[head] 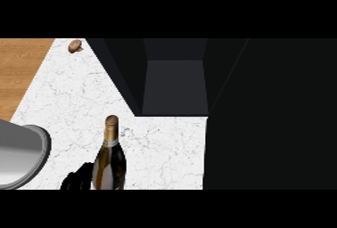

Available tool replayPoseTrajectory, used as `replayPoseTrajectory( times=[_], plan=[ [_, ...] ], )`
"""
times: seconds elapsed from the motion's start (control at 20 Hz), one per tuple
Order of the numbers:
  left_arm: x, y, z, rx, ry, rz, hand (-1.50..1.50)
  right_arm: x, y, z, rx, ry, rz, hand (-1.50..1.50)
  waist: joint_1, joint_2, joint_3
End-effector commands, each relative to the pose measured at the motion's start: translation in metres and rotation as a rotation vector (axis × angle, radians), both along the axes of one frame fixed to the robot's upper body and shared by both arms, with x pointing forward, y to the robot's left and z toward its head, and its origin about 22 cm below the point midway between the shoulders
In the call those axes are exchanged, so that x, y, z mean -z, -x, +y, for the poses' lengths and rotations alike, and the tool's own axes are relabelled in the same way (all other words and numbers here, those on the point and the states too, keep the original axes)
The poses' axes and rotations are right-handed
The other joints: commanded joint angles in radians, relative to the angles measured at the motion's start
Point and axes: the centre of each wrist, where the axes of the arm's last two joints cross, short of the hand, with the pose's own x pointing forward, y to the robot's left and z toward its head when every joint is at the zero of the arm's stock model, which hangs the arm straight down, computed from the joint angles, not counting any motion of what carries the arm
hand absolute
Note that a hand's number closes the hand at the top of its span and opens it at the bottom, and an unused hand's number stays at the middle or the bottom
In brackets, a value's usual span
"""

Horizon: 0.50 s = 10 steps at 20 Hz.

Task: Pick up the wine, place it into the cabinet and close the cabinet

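Wine (110, 156) upright on the worktop (72, 98), left hand (77, 178) beside it.
The hand is against the bottle's lower 8 o'clock side; whether it grips cannot be told. The dark cabinet (174, 84) lies at the wine's 1 o'clock.

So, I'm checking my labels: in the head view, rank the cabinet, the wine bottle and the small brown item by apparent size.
1. cabinet, largest by far
2. wine bottle, cut off at the lower edge
3. small brown item, smallest, though farther away
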Motion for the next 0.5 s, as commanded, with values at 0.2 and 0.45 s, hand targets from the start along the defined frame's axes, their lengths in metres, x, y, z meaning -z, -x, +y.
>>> replayPoseTrajectory(
  times=[0.2, 0.45],
  plan=[
    [-0.057, -0.005, -0.024, 0.044, 0.045, -0.064, 1.5, 0.012, 0.009, -0.018, 0.0, -0.004, 0.008, -1.5, -0.001, 0.0, 0.0],
    [-0.113, -0.023, -0.045, 0.081, 0.042, -0.061, 1.5, 0.001, -0.007, -0.005, -0.013, -0.004, 0.008, -1.5, 0.002, 0.001, -0.001]
  ],
)
